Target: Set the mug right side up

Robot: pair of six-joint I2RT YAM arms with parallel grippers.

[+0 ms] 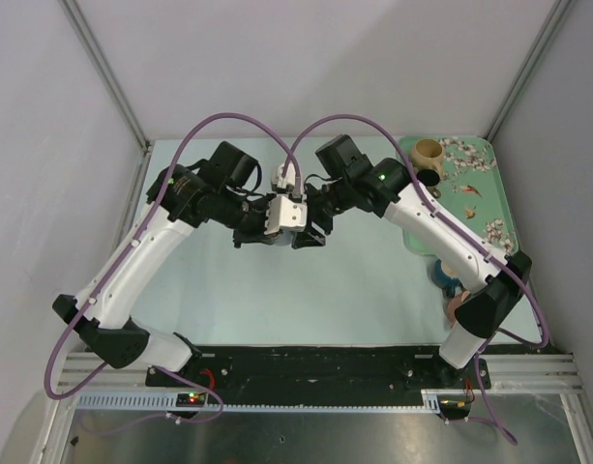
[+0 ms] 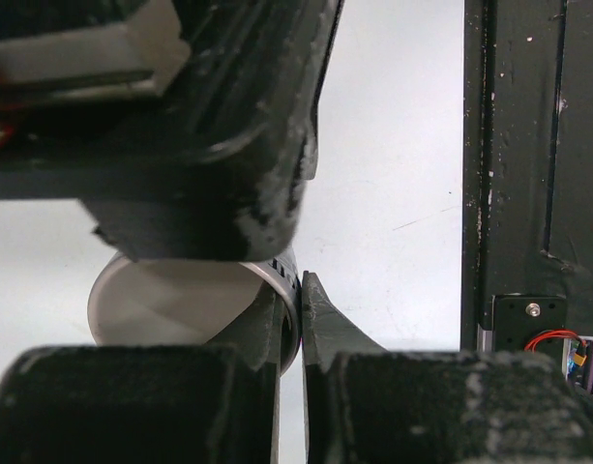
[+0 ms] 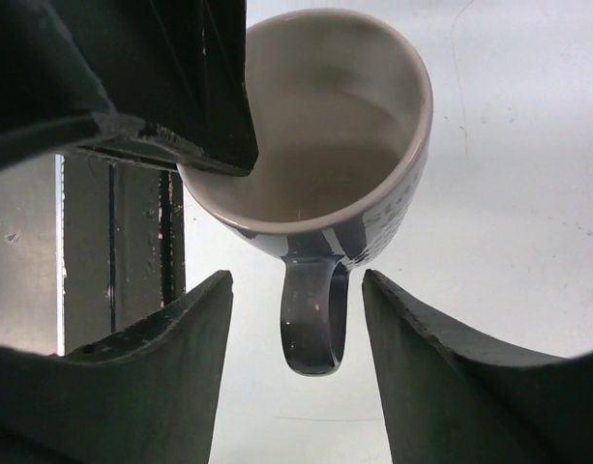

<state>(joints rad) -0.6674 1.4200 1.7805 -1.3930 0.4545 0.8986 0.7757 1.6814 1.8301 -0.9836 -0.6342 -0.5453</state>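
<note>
The mug (image 3: 325, 126) has a white inside, a dark patterned outside and a dark handle (image 3: 312, 319). It is held off the table roughly upright, mouth up. My left gripper (image 2: 298, 280) is shut on its rim (image 2: 292, 286), one finger inside and one outside. My right gripper (image 3: 296, 280) is open, its fingers on either side of the handle and not touching it. In the top view both grippers, left (image 1: 267, 230) and right (image 1: 301, 227), meet at the table's middle and hide most of the mug (image 1: 277, 242).
A green floral tray (image 1: 475, 184) at the back right holds a tan cup (image 1: 429, 153) and a dark cup (image 1: 427, 177). Blue and pink items (image 1: 449, 282) lie by the right arm's base. A black rail (image 1: 325, 362) runs along the near edge.
</note>
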